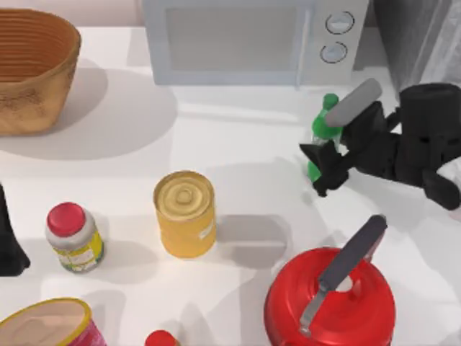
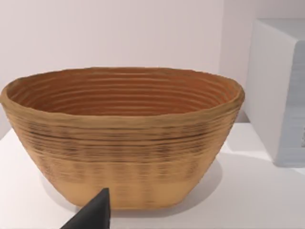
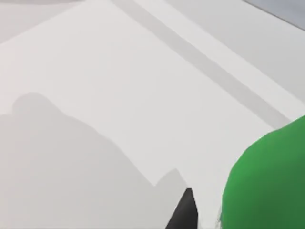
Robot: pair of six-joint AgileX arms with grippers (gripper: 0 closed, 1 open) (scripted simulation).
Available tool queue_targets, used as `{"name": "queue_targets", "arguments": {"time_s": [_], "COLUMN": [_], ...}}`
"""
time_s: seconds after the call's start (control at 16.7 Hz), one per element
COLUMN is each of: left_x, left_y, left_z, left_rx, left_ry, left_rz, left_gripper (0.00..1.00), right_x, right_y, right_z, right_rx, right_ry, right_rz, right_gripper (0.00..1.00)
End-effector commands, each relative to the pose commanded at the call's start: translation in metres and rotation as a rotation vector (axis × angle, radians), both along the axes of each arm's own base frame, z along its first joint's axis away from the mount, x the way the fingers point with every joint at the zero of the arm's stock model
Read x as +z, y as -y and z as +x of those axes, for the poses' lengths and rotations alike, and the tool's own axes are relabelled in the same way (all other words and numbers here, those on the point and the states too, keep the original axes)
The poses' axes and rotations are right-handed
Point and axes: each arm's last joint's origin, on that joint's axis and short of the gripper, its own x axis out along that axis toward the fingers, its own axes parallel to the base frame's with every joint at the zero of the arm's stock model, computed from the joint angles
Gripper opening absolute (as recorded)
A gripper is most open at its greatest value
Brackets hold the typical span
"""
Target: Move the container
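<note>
The container, a slim green bottle [image 1: 324, 124] with a green cap, stands upright at the right back of the table, just in front of the microwave. My right gripper [image 1: 319, 170] reaches in from the right at the bottle's lower part, fingers on either side of it. In the right wrist view the green bottle [image 3: 267, 181] sits close beside one dark fingertip [image 3: 185, 212], with a thin strip of table between them, so the gripper is open. My left gripper [image 1: 9, 241] is parked at the table's left edge.
A white microwave [image 1: 238, 40] stands at the back. A woven basket [image 1: 32, 68] [image 2: 119, 138] fills the back left corner. A yellow tin can [image 1: 185, 213] stands mid-table, a red-capped jar [image 1: 74, 236] to its left. A red kettle [image 1: 330, 299] sits front right, a pink tub [image 1: 47, 324] front left.
</note>
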Motion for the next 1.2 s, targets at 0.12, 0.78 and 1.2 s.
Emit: {"name": "queue_targets", "arguments": {"time_s": [0.12,0.78,1.2], "left_x": [0.0,0.0,0.0], "left_y": [0.0,0.0,0.0], "left_z": [0.0,0.0,0.0], "left_rx": [0.0,0.0,0.0], "left_ry": [0.0,0.0,0.0], "left_rz": [0.0,0.0,0.0], "left_gripper": [1.0,1.0,1.0], "right_x": [0.0,0.032,0.043], "right_y": [0.0,0.163,0.225], "right_z": [0.0,-0.034,-0.091], "right_rx": [0.0,-0.509,-0.782], "right_ry": [0.0,0.041,0.076], "right_rz": [0.0,0.02,0.018], "right_gripper": [0.0,0.0,0.0]}}
